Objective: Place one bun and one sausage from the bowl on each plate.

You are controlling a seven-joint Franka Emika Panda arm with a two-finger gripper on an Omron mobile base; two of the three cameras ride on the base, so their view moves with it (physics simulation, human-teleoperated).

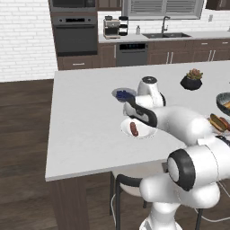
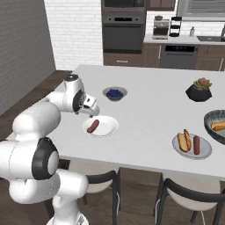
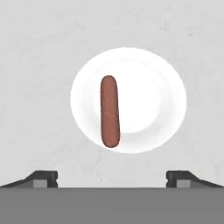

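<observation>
Operator: Report the gripper state.

Technician: In the hand view the gripper (image 3: 112, 177) shows its 2 finger tips spread wide at the bottom corners, with nothing between them. It hangs above the white plate (image 3: 166, 105).

Operator: Contents of that plate?

Technician: 1 sausage (image 3: 109, 111) lies left of the plate's centre. In the right base view this plate (image 2: 108, 125) sits centre-left of the frame.

Operator: The second plate?

Technician: The grey plate (image 2: 206, 151) sits at the lower right, carrying 1 bun (image 2: 182, 142) and 1 sausage.

Operator: The bowl?

Technician: The bowl (image 2: 210, 121) is cut by the right edge, mid-height, with 1 more bun (image 2: 218, 126) inside.
</observation>
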